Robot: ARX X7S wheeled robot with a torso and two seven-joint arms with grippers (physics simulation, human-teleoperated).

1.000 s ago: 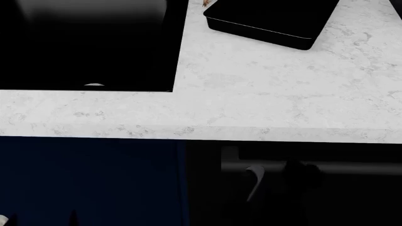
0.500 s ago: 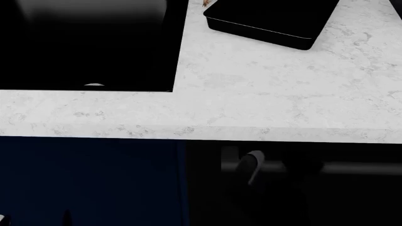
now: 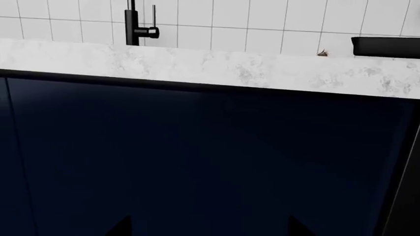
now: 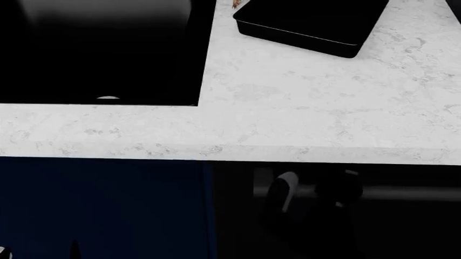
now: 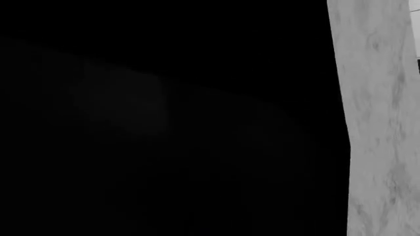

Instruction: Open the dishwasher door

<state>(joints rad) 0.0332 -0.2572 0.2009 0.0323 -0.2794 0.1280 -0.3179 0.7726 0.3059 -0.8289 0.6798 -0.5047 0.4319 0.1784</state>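
The dishwasher door [image 4: 403,226] is the glossy black panel under the white countertop [image 4: 288,108], right of the navy fronts. Its dark grey bar handle [image 4: 411,192] runs near its top edge. My right gripper [image 4: 310,191] is right at the left part of the handle, a white finger [image 4: 286,190] beside the bar; its jaws are too dark to read. The right wrist view shows only the black door [image 5: 164,118] and the countertop edge [image 5: 374,123]. My left gripper [image 3: 210,228] is open and empty, facing a navy cabinet front [image 3: 196,157].
A black sink [image 4: 101,54] is set in the countertop at the back left, with a black faucet [image 3: 135,22] at the tiled wall. A shallow black tray lies on the counter at the back. Navy cabinet fronts [image 4: 101,210] lie left of the dishwasher.
My right gripper has risen along the black door and now sits level with the bar handle. The left arm has barely moved.
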